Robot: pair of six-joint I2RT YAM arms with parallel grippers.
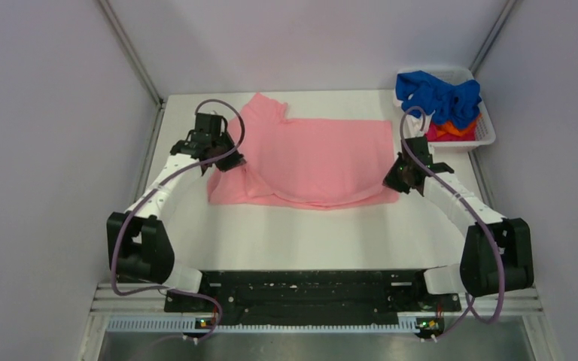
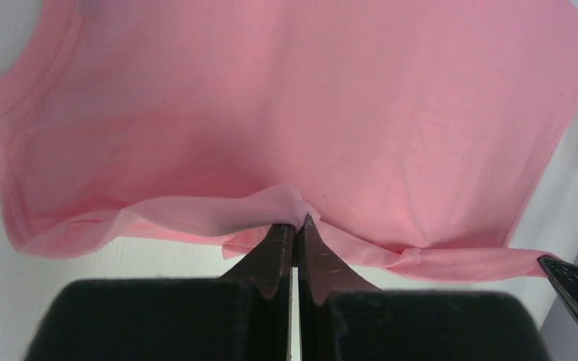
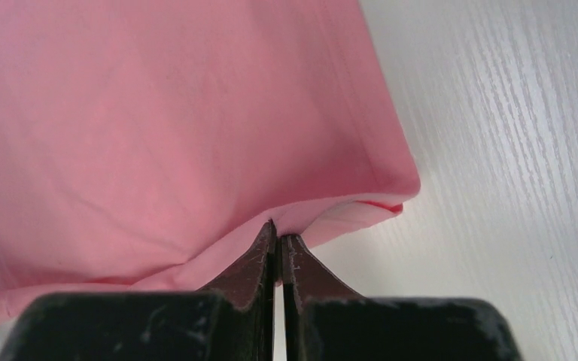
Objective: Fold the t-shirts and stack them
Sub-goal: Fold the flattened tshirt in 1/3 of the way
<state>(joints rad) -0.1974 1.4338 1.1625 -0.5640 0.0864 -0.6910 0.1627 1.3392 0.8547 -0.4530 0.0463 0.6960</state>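
The left gripper point(image 2: 298, 226) and right gripper point(image 3: 277, 229) each clamped the near hem of the salmon-pink t-shirt point(image 1: 312, 154), seemingly raised slightly off the tabletop point(image 1: 293, 241).

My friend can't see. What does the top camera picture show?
A pink t-shirt lies on a white table, its near edge pinched by the left tool and right tool. A white basket at the far right holds blue and orange shirts.

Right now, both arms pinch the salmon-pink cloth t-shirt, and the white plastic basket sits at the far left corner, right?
No: the white plastic basket sits at the far right corner, as the top view shows; both jaws do pinch the salmon-pink cloth t-shirt.
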